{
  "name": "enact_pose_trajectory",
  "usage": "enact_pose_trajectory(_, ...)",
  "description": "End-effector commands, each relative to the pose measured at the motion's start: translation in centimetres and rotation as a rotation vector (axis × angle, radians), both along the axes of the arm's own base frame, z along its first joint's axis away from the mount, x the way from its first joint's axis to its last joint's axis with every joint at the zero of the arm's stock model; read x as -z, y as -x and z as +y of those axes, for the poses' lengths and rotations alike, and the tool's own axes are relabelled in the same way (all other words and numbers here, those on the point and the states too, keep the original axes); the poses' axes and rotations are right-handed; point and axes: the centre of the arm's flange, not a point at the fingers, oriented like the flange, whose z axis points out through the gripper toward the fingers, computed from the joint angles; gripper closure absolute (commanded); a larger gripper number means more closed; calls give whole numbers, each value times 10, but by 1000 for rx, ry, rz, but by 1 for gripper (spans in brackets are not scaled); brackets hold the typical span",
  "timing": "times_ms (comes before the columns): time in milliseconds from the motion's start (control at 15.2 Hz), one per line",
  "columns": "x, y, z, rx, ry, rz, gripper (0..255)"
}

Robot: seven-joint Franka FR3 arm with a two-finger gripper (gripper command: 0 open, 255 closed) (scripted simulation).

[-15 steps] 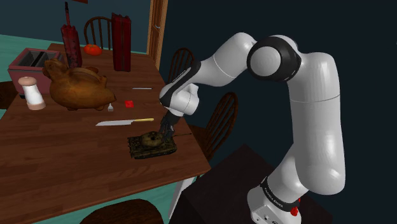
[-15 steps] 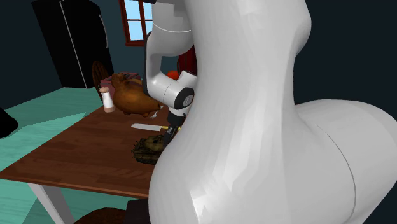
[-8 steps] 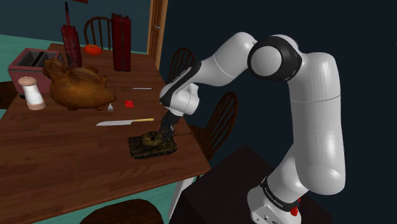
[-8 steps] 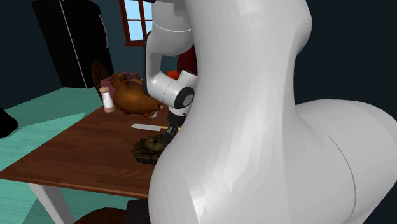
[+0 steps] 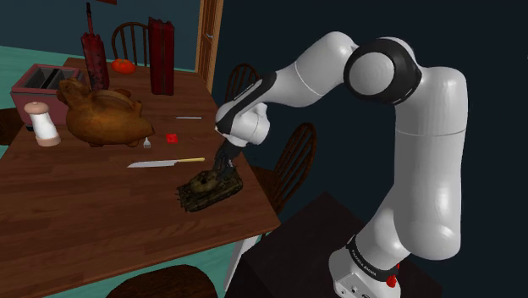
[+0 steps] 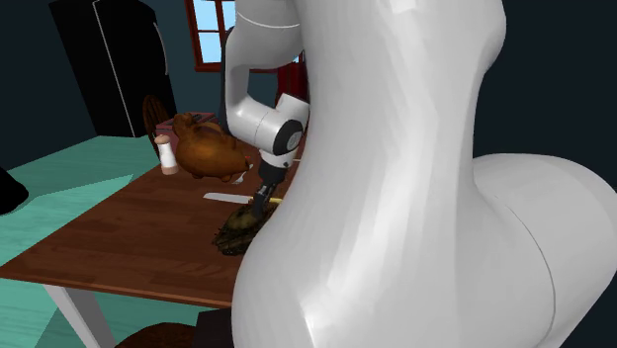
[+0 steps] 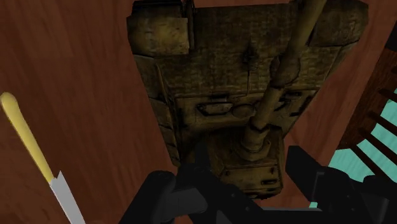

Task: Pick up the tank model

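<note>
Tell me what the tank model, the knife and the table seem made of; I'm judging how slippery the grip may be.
The olive-brown tank model: mottled, matte, scuffed skin, like painted metal or plastic; I cannot tell which. The yellow-handled knife: pale grey blade, probably steel; smooth handle, perhaps plastic. The reddish-brown table: wood, by its grain streaks, slightly glossy.

The olive-drab tank model (image 7: 216,76) is showing mottled yellow-green and brown blotches all over its hull, with the all-black two-finger gripper (image 7: 248,167) reading matte black against it. Meanwhile the reddish-brown wooden table (image 5: 85,212) is glowing with streaky darker grain, while the kitchen knife (image 5: 165,162) is flashing a pale yellow handle and silver-grey blade, and the white robot arm (image 5: 423,169) is wearing black joint bands.
</note>
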Motion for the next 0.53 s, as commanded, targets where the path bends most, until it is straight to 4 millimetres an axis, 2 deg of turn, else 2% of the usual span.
enact_pose_trajectory(0,-12,-1,0,0,0,-2,255)
enact_pose_trajectory(330,-38,-1,0,0,0,-2,255)
enact_pose_trajectory(462,-39,-1,0,0,0,-2,255)
